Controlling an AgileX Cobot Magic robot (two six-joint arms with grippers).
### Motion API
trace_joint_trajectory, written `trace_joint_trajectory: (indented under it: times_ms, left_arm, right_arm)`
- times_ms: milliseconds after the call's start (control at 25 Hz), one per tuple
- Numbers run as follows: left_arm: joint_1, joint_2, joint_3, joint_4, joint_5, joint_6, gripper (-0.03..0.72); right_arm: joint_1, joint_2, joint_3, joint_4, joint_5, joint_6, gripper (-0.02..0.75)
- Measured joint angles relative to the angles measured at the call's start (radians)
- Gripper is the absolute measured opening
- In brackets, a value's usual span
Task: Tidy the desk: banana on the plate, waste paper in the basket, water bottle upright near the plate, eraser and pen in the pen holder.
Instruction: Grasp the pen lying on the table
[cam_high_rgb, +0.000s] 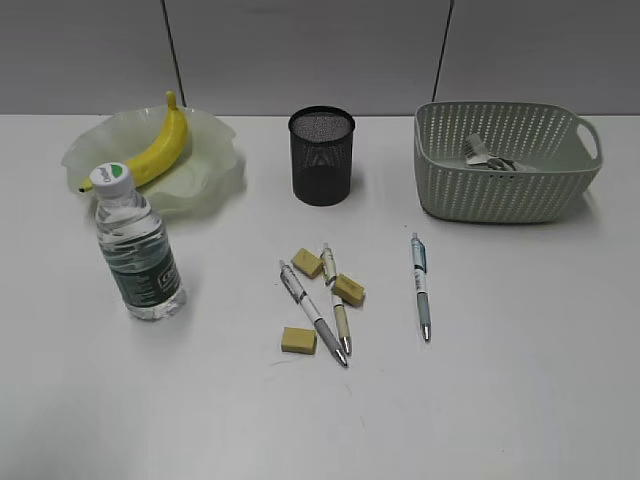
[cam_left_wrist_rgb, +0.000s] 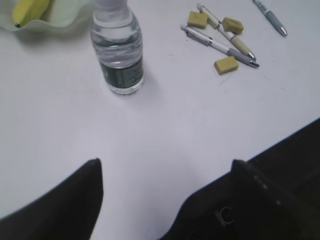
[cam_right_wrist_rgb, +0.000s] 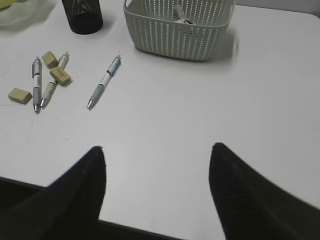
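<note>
Exterior view, white worktop (cam_high_rgb: 520, 400): banana (cam_high_rgb: 160, 145) lying in the green plate (cam_high_rgb: 215, 165); water bottle (cam_high_rgb: 138, 250) upright just in front of the plate; waste paper (cam_high_rgb: 485, 152) inside the sage basket (cam_high_rgb: 505, 195); black mesh pen holder (cam_high_rgb: 322, 155) between plate and basket. Three pens (cam_high_rgb: 420, 285) and three erasers (cam_high_rgb: 298, 340) lie loose on the worktop before the holder. Left fingers (cam_left_wrist_rgb: 75, 200) and right fingers (cam_right_wrist_rgb: 85, 180) both spread wide, grasping nothing, well above the near edge.
</note>
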Motion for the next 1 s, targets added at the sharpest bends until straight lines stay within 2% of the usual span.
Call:
trace_joint_trajectory:
  times_ms: [240,760,1000]
  left_arm:
    - [0.000,-0.189,0.020,0.027,0.144,0.000,0.584]
    - [0.000,-0.527,0.046,0.049,0.144,0.000,0.531]
    - [0.000,-0.536,0.049,0.053,0.144,0.000,0.527]
  right_arm:
    - [0.000,0.000,0.000,0.000,0.000,0.000,0.510]
    - [0.000,0.000,0.000,0.001,0.000,0.000,0.510]
    - [0.000,0.000,-0.013,0.002,-0.030,-0.047,0.510]
